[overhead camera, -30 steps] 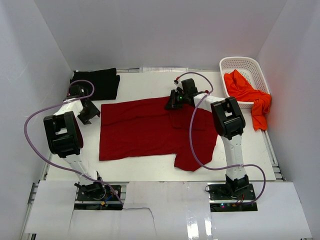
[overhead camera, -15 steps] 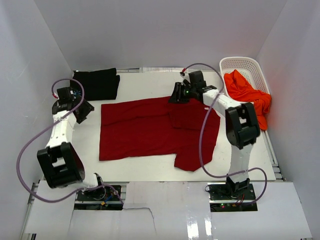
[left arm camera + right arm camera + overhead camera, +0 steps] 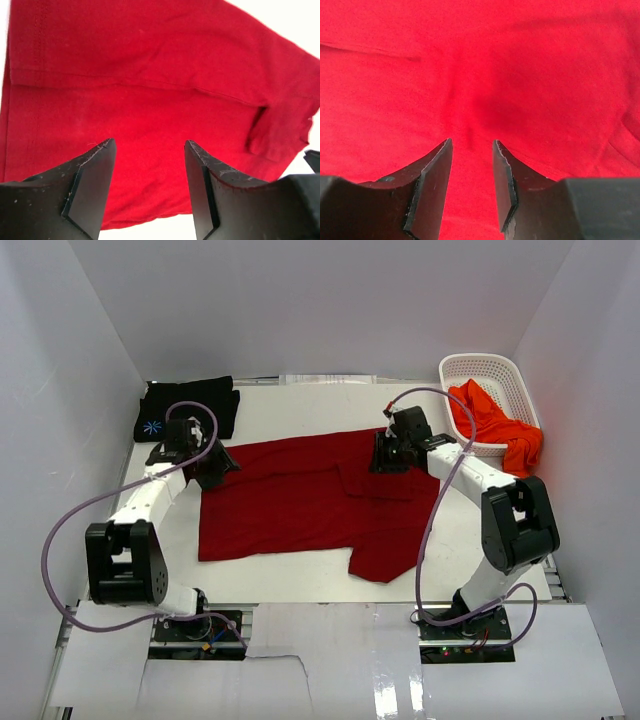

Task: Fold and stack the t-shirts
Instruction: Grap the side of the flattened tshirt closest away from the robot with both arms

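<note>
The dark red t-shirt (image 3: 300,500) lies spread on the table, its right part folded over itself. My left gripper (image 3: 215,468) hovers at its far left corner, jaws open and empty; the shirt (image 3: 150,100) fills the left wrist view. My right gripper (image 3: 381,455) is over the shirt's far right part, jaws open with only cloth (image 3: 470,75) below them. The black t-shirt (image 3: 190,405) with a small blue print lies folded at the far left. The orange-red t-shirt (image 3: 495,430) hangs out of the white basket.
The white slotted basket (image 3: 480,370) stands at the far right corner against the wall. White walls enclose the table on three sides. A purple cable loops beside each arm.
My left gripper swung right, from beside the black shirt to the red shirt's far left corner. My right gripper moved right and nearer along the shirt's far edge.
</note>
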Robot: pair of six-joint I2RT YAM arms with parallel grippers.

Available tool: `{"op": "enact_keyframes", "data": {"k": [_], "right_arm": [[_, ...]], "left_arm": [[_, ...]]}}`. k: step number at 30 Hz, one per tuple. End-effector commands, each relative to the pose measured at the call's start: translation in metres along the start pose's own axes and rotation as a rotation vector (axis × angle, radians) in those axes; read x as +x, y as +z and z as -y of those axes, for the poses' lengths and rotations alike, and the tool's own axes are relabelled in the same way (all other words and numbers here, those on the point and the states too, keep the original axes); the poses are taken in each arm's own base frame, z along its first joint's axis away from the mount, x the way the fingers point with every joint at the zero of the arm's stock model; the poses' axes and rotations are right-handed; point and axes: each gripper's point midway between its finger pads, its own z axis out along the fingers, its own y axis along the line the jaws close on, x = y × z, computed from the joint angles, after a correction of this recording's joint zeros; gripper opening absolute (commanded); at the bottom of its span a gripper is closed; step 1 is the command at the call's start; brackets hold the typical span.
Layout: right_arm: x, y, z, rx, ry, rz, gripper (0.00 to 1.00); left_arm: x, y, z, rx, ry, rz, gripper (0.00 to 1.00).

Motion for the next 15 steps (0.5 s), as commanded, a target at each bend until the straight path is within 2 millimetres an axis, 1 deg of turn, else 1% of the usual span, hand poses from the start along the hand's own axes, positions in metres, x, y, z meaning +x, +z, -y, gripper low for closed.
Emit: {"op": "enact_keyframes", "data": {"k": [1,2,3,4,6,7,8,9,10,11,12,13,14,15], "right_arm": [[0.011,0.007,0.028,0.122,-0.024,-0.032,0.44],[0.011,0.010,0.029,0.122,-0.024,-0.037,0.43],[0.013,0.016,0.031,0.126,-0.025,-0.052,0.43],[0.008,0.017,0.031,0.128,-0.026,-0.043,0.42],[0.007,0.023,0.035,0.145,-0.027,-0.043,0.41],[0.007,0.024,0.036,0.152,-0.027,-0.045,0.41],[0.006,0.028,0.041,0.176,-0.026,-0.046,0.41],[0.007,0.029,0.044,0.190,-0.026,-0.055,0.41],[0.008,0.031,0.046,0.198,-0.030,-0.062,0.41],[0.008,0.035,0.048,0.205,-0.032,-0.070,0.41],[0.010,0.035,0.050,0.217,-0.035,-0.080,0.41],[0.011,0.037,0.052,0.223,-0.040,-0.086,0.41],[0.012,0.038,0.054,0.232,-0.042,-0.090,0.41],[0.013,0.038,0.057,0.243,-0.046,-0.093,0.41]], "left_arm": [[0.004,0.018,0.002,-0.016,0.037,-0.024,0.68],[-0.001,0.020,0.003,-0.023,0.042,-0.016,0.68],[0.000,0.027,-0.001,-0.051,0.044,-0.023,0.68],[-0.006,0.030,-0.007,-0.087,0.046,-0.001,0.68],[-0.017,0.034,-0.009,-0.119,0.046,0.026,0.69],[-0.017,0.043,-0.017,-0.157,0.040,0.019,0.69],[-0.023,0.046,-0.017,-0.170,0.038,0.028,0.69],[-0.022,0.051,-0.020,-0.187,0.032,0.021,0.69],[-0.019,0.062,-0.028,-0.216,0.024,0.001,0.69],[-0.023,0.065,-0.029,-0.229,0.017,0.010,0.68],[-0.025,0.069,-0.033,-0.254,0.012,0.017,0.69],[-0.023,0.077,-0.037,-0.269,0.005,0.005,0.68],[-0.024,0.080,-0.038,-0.274,0.001,0.001,0.68],[-0.028,0.083,-0.036,-0.271,0.002,0.008,0.68]]}}
